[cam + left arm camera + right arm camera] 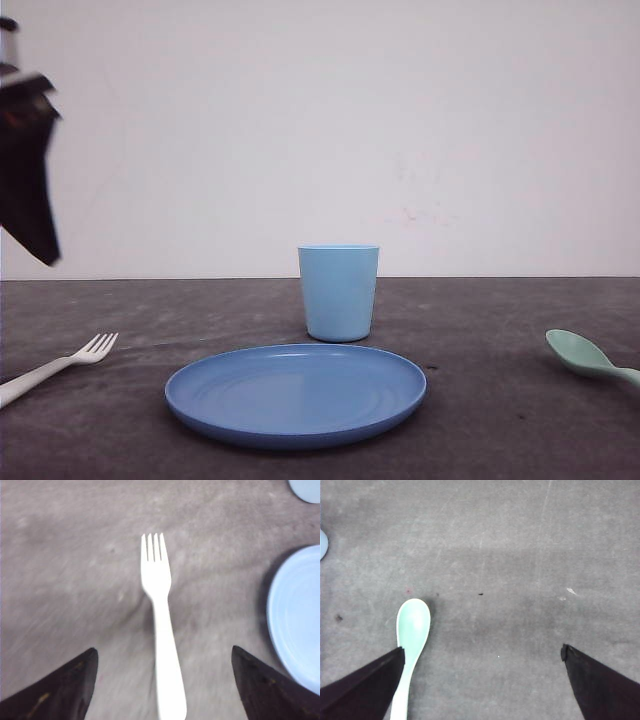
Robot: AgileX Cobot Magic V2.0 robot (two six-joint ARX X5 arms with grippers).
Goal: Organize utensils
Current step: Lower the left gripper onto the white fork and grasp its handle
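Note:
A white plastic fork (60,366) lies flat on the dark table at the front left, tines pointing toward the back. In the left wrist view the fork (161,625) runs between the two black fingertips of my left gripper (164,652), which hovers open above its handle. The left arm's dark body (28,160) hangs high at the left edge. A mint-green spoon (585,357) rests at the far right. My right gripper (482,650) is open above the table, and the spoon (410,645) lies beside one fingertip, not centred between them.
A blue round plate (295,393) sits in the middle front, with a light blue cup (338,292) upright just behind it. The plate's rim (295,620) is close beside the left gripper. A white wall backs the table.

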